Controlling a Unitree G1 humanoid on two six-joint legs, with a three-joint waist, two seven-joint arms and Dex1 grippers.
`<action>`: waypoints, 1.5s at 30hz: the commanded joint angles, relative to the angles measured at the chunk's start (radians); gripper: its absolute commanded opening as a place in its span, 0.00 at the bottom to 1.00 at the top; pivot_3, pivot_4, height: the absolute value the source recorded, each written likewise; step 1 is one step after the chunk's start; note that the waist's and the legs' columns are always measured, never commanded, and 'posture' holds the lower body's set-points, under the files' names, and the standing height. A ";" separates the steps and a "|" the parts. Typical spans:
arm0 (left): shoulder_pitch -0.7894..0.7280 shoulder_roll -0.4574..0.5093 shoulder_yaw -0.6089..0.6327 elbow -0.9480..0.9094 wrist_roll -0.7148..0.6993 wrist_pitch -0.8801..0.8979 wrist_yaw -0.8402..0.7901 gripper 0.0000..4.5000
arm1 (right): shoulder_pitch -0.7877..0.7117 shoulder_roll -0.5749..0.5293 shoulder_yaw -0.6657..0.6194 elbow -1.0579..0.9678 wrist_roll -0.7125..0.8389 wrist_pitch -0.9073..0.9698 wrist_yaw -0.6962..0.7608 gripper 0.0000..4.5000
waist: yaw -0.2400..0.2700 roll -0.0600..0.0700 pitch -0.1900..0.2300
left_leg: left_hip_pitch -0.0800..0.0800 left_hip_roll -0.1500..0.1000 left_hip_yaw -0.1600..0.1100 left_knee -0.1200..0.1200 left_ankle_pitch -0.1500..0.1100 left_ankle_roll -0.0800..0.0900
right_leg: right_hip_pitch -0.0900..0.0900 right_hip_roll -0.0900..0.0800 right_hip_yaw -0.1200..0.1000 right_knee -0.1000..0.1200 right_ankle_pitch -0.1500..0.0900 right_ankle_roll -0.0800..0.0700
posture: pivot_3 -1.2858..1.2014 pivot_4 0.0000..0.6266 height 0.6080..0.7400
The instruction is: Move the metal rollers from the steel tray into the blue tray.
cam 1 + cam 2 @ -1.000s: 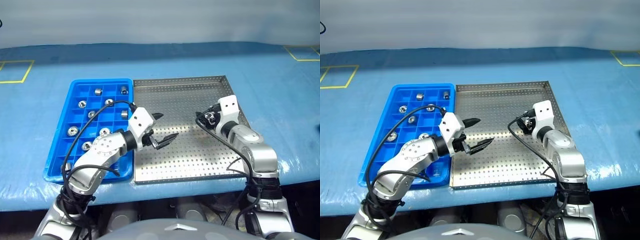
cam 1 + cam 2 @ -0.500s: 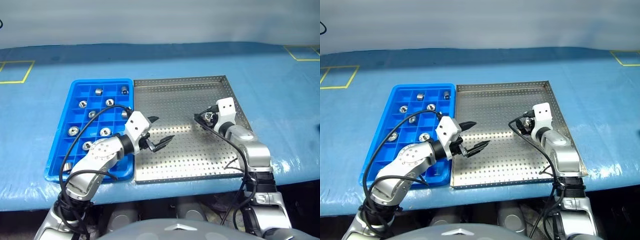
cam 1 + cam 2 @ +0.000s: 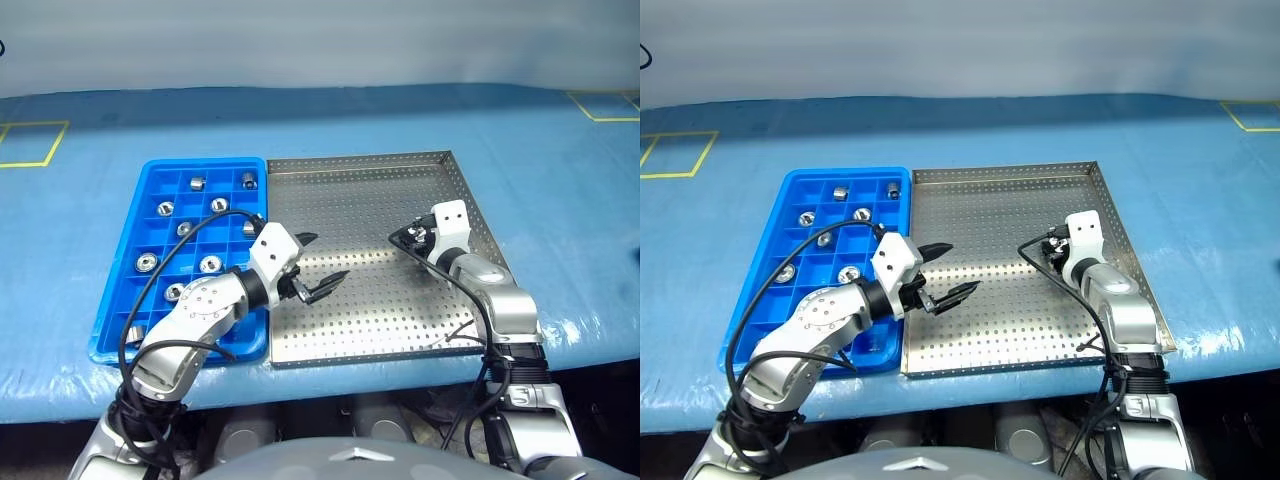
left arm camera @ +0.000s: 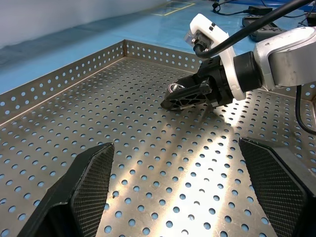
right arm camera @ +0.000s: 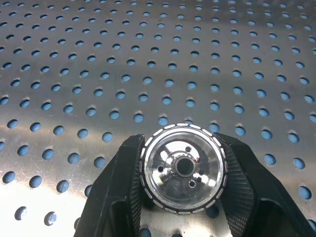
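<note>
The steel tray [image 3: 360,190] lies at mid-table, with the blue tray [image 3: 112,300] touching its left side. Several metal rollers [image 3: 197,183] sit in the blue tray's compartments. One roller [image 5: 181,165] rests on the perforated floor at the steel tray's right side, and my right gripper [image 3: 408,237] is shut on it, a finger [image 5: 123,182] on each side. The left wrist view shows the same grip [image 4: 183,95] low over the floor. My left gripper [image 3: 326,257] hangs open and empty over the steel tray's left part, its fingers [image 4: 94,173] spread wide.
The blue-covered table [image 3: 560,170] carries yellow tape squares at the far left [image 3: 30,143] and far right [image 3: 605,105]. A black cable [image 3: 455,285] from my right arm runs over the steel tray's right side. The table's front edge lies just below both trays.
My right gripper has sunk a little to the steel tray's floor and shut on the roller. The left gripper has stayed open in place.
</note>
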 commanded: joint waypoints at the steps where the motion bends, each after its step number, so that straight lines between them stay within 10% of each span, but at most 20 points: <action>1: -0.009 -0.004 0.019 -0.048 -0.006 -0.015 -0.003 0.98 | -0.009 -0.004 -0.009 -0.033 0.009 -0.014 0.003 0.38 | 0.000 0.000 0.000 | 0.000 0.000 0.000 0.000 0.000 0.000 | 0.000 0.000 0.000 0.000 0.000 0.000 | 0.47 0.24 1.00; 9: 0.035 0.013 0.108 -0.101 -0.036 -0.014 0.011 0.98 | -0.034 0.021 0.060 -0.160 0.055 -0.029 0.084 0.38 | -0.005 0.000 0.000 | 0.000 0.001 0.000 0.000 0.000 0.000 | -0.001 0.000 0.000 0.000 0.000 0.000 | 0.48 0.24 1.00; 23: 0.542 0.180 0.643 -0.370 -0.019 0.101 0.089 0.98 | -0.182 0.154 0.435 -0.209 0.108 -0.032 0.337 0.38 | 0.041 0.000 0.001 | 0.000 0.002 -0.002 -0.001 0.000 -0.002 | -0.001 -0.002 -0.003 0.000 -0.003 -0.005 | 0.56 0.24 1.00; 44: 0.607 0.105 0.627 -0.454 -0.023 0.097 0.137 0.98 | -0.175 0.150 0.546 -0.162 0.082 -0.010 0.423 0.38 | 0.106 -0.003 0.000 | -0.001 0.000 -0.016 -0.003 0.005 -0.010 | 0.001 -0.001 -0.015 0.002 -0.007 -0.012 | 0.59 0.24 1.00; 45: 0.600 0.107 0.623 -0.452 -0.024 0.099 0.137 0.98 | -0.175 0.150 0.548 -0.160 0.080 -0.010 0.422 0.54 | 0.105 -0.003 0.000 | -0.001 0.000 -0.016 -0.003 0.005 -0.011 | 0.001 -0.001 -0.016 0.002 -0.007 -0.012 | 0.58 0.24 1.00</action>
